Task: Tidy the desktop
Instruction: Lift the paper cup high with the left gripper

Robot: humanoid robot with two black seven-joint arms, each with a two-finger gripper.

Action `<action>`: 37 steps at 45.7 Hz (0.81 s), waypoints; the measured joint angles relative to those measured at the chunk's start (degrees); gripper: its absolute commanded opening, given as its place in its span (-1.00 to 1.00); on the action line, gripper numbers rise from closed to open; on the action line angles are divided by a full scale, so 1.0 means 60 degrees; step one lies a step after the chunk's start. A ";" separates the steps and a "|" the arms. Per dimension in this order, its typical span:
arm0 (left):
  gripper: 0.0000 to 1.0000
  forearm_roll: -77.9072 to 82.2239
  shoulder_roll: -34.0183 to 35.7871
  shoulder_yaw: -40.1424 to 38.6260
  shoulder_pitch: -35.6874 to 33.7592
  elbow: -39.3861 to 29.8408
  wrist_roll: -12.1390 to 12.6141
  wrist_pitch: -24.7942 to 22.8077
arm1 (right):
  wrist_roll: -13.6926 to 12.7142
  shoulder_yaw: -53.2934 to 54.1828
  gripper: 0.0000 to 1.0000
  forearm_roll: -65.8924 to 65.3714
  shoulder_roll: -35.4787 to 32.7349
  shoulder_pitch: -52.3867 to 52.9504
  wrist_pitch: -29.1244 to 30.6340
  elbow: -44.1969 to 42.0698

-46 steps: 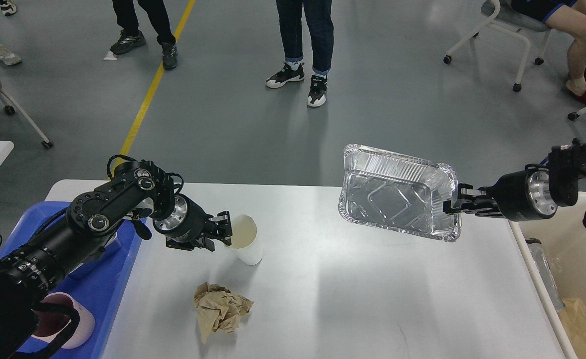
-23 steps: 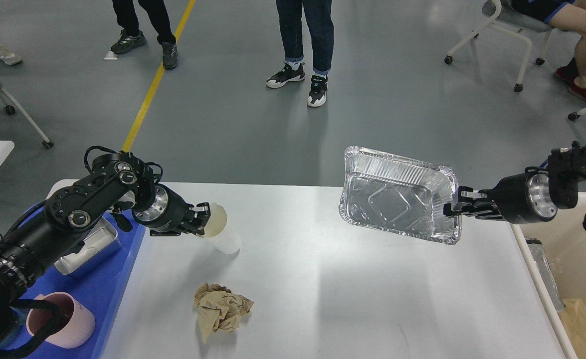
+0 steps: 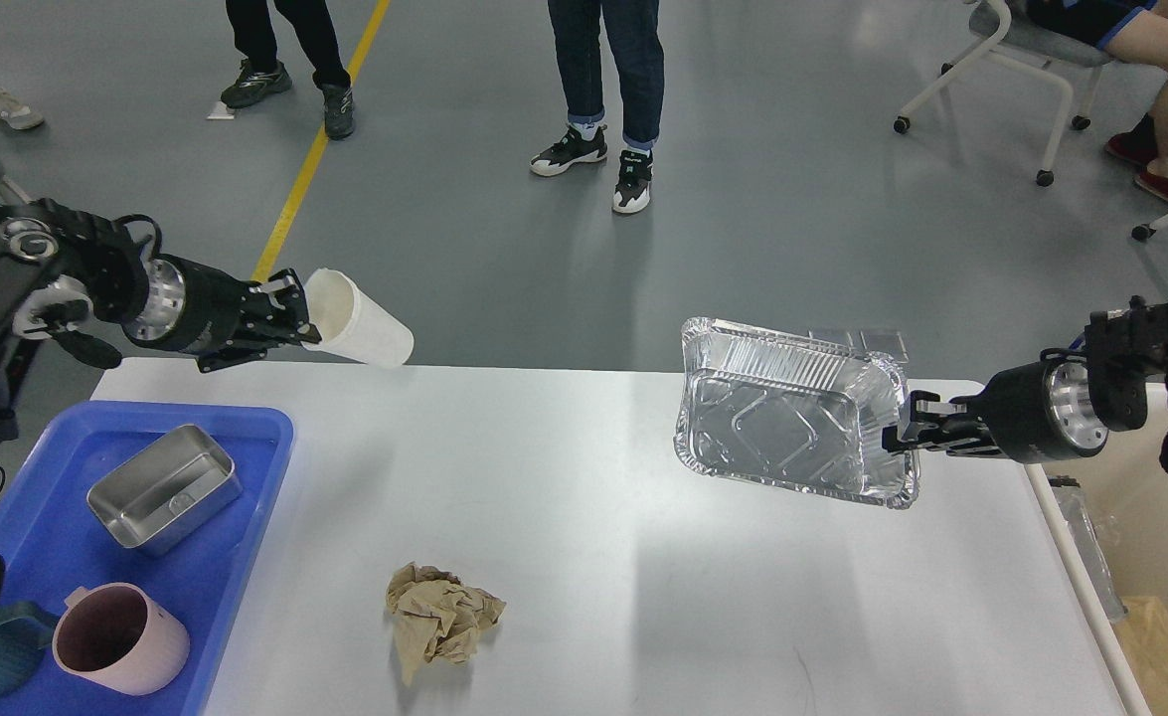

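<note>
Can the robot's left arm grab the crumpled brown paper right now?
Probably not yet: the left gripper is shut on the white cup, though nothing blocks the crumpled paper on the desktop.

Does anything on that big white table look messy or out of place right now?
Yes. A crumpled brown paper wad lies loose on the white tabletop, plainly litter. Nothing looks spilled. The left gripper holds a white paper cup tipped sideways, and the right gripper holds a shiny foil tray tilted in the air.

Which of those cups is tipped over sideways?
The white paper cup, held tilted in the left tool. The pink mug stands upright on the blue tray.
</note>
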 measured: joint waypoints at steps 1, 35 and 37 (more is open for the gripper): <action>-0.98 -0.0096 0.0094 -0.0046 -0.0028 -0.0001 0.0000 -0.0041 | 0.0000 -0.0005 -1.00 -0.0003 0.0017 -0.0002 0.0041 0.0006; -0.93 -0.2038 -0.0419 -0.0051 -0.2218 -0.0063 0.0166 -0.0718 | -0.0031 -0.0602 -1.00 -0.0114 0.1497 0.0111 0.0355 0.0268; -0.93 -0.2123 -0.0649 -0.0018 -0.2374 -0.0064 0.0325 -0.0718 | -0.0031 -0.0778 -1.00 -0.0129 0.1549 0.0197 0.0355 0.0269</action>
